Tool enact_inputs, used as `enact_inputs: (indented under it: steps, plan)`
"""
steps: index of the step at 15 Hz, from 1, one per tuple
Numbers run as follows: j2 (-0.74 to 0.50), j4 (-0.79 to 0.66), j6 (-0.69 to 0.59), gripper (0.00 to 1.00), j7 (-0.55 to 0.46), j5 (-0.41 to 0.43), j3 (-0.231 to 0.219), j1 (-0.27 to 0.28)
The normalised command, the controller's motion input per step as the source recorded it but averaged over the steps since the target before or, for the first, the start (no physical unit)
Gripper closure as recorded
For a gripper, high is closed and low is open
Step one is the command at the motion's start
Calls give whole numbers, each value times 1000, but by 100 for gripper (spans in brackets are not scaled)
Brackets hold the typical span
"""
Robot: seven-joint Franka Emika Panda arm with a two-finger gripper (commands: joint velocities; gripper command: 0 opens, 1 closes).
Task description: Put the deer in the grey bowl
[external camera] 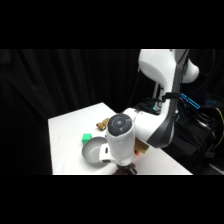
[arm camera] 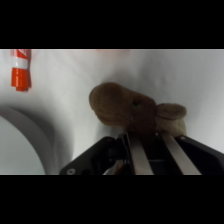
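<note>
In the wrist view the deer (arm camera: 131, 109), a dark brown soft toy, sits right at the tips of my gripper (arm camera: 154, 135). The two metal fingers (arm camera: 139, 156) stand close together and pinch its near side. The grey bowl (arm camera: 22, 142) curves in at the left edge, a short way from the deer. In the side view the gripper (external camera: 125, 169) is low over the table's front edge, just right of the grey bowl (external camera: 93, 150). There the arm's wrist hides the deer.
A green block (external camera: 86, 138) lies behind the bowl, with a small tan toy animal (external camera: 103, 122) further back. An orange and white object (arm camera: 21, 70) lies beyond the bowl. An orange-brown thing (external camera: 140, 147) shows right of the wrist. The table's front edge (external camera: 75, 172) is close.
</note>
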Motion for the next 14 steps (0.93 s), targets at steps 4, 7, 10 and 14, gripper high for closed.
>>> enact_inputs:
  steps: [4,7,10,14]
  plan:
    - [-406,-58,-386,93,-7,-21,-11,-46]
    - [-457,-62,-364,93,-75,31,38,-117]
    - [-418,-100,-221,93,-76,34,25,-139]
    - [-259,-82,-69,93,-106,81,-37,-213]
